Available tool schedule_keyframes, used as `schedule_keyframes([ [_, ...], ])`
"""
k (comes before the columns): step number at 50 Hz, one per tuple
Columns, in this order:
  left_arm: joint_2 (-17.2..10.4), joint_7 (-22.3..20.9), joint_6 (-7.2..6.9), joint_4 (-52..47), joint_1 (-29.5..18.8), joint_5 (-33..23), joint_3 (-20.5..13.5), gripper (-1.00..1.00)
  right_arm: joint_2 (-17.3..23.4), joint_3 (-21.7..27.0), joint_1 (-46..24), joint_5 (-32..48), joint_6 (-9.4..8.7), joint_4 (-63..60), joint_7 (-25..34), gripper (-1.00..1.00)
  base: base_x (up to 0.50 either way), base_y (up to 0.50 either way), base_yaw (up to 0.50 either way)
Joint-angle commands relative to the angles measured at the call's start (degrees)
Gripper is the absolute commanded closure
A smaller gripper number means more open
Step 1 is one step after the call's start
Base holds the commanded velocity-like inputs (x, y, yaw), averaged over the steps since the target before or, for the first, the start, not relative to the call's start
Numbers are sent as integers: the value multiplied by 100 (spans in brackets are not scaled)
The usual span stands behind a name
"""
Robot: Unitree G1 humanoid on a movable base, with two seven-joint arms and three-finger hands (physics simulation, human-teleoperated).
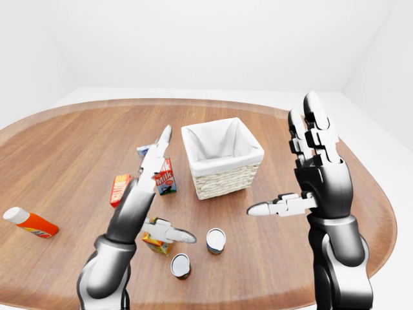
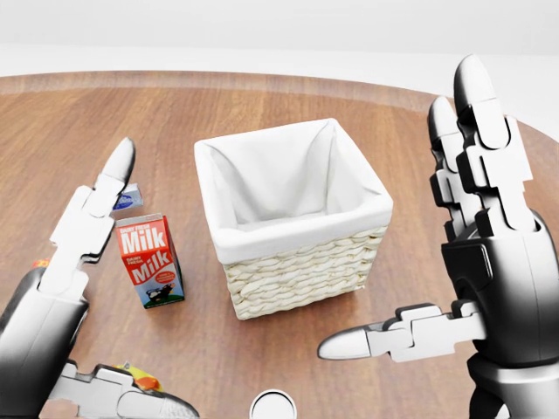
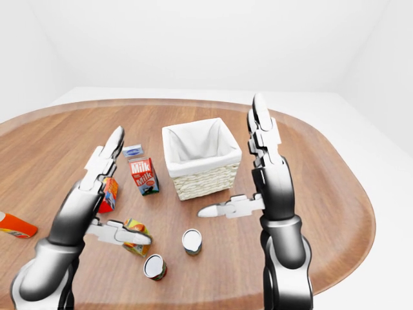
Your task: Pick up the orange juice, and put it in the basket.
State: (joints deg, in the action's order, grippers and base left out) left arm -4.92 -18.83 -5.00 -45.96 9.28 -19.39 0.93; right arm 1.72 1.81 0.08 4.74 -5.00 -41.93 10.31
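Fingers of my left hand point(image 3: 97, 194) are spread wide, holding nothing, the thumb seemingly over the orange juice point(image 3: 137, 236) on the table point(image 3: 310, 161). My right hand point(image 3: 261, 174) is also splayed and empty. Above 2 cans point(image 3: 191, 241) sits the basket point(image 3: 199, 155).

Cloth-lined wicker basket point(image 2: 297, 271), glossy wooden table point(image 2: 410, 166)

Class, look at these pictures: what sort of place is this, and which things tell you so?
Probably a simulated tabletop test scene: a bare white room, one wooden table, and groceries such as a milk carton beside a lined wicker basket.
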Motion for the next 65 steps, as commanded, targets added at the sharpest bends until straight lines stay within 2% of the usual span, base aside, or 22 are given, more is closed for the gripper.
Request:
schedule_keyframes([
  [1,-1028,-2117,317,-318,-1755,-2157,-928,-100,10,162,-22,-294,0,9,-42,-100,0,0,0],
  [2,-1158,-2117,691,-285,-1945,-2051,-1083,-100,14,163,-22,-302,0,20,-54,-100,0,0,0],
  [3,-1245,-2117,940,-246,-2089,-2038,-1189,-100,18,163,-24,-309,0,38,-62,-100,0,0,0],
  [4,-1458,-2117,1000,-175,-2342,-1967,-1312,-100,17,165,-21,-323,0,44,-72,-100,0,0,0],
  [5,-1803,-2117,1000,-48,-2709,-1722,-1433,-100,19,182,-24,-356,0,29,-78,-100,0,0,0],
  [6,-1725,-2117,1000,-25,-2759,-1713,-1490,-100,23,181,-24,-361,0,28,-82,-100,0,0,0],
  [7,-1941,-2117,1000,53,-2941,-1505,-1517,-100,35,202,-32,-366,0,17,-87,-100,0,0,0],
  [9,-2118,-2117,1000,263,-3330,-1569,-1512,-100,40,296,-97,-462,0,10,-122,-100,0,0,0],
  [10,-2206,-2117,1000,325,-3378,-1654,-1510,-100,47,316,-107,-460,0,33,-150,-100,0,0,0],
  [13,-2342,-2117,1000,360,-3422,-1282,-1491,-100,38,321,-119,-508,0,103,-219,-100,0,0,0],
  [14,-2278,-2117,1000,371,-3440,-1270,-1522,-100,45,317,-118,-512,0,106,-228,-100,0,0,0],
  [15,-2432,-2117,1000,595,-3342,-1328,-1563,-100,43,300,-95,-515,0,72,-235,-100,0,0,0],
  [19,-2291,-2117,1000,695,-3215,-1148,-1609,-100,48,276,-93,-498,0,83,-256,-100,0,0,0],
  [24,-2014,-2117,1000,1004,-2645,-1660,-1612,-100,49,292,-101,-490,0,75,-288,-100,0,0,0],
  [25,-1818,-2117,1000,995,-2453,-1752,-1513,-100,39,361,-152,-561,0,104,-326,-100,0,0,0],
  [27,-1718,-2117,1000,1117,-2349,-1939,-1461,-100,57,362,-159,-580,0,80,-345,-100,0,0,0],
  [31,-1568,-2117,1000,1269,-2130,-2054,-1357,-100,69,368,-152,-591,0,72,-357,-100,0,0,0],
  [36,-1309,-2117,1000,1300,-1508,-2216,-1380,-100,76,397,-168,-631,0,89,-389,-100,0,0,0],
  [42,-1182,-2117,1000,1359,-1056,-2405,-1517,-100,77,397,-188,-622,0,116,-444,-100,0,0,0],
  [49,-1232,-2117,1000,1279,-1162,-2215,-1329,-100,77,394,-217,-632,0,108,-477,-100,0,0,0],
  [52,-1103,-2117,1000,1075,-923,-1990,-1182,-100,81,417,-223,-653,0,124,-498,-100,0,0,0],
  [65,-646,-2117,1000,1090,-103,-2365,-1017,-100,82,425,-204,-703,0,117,-538,-100,0,0,0],
])
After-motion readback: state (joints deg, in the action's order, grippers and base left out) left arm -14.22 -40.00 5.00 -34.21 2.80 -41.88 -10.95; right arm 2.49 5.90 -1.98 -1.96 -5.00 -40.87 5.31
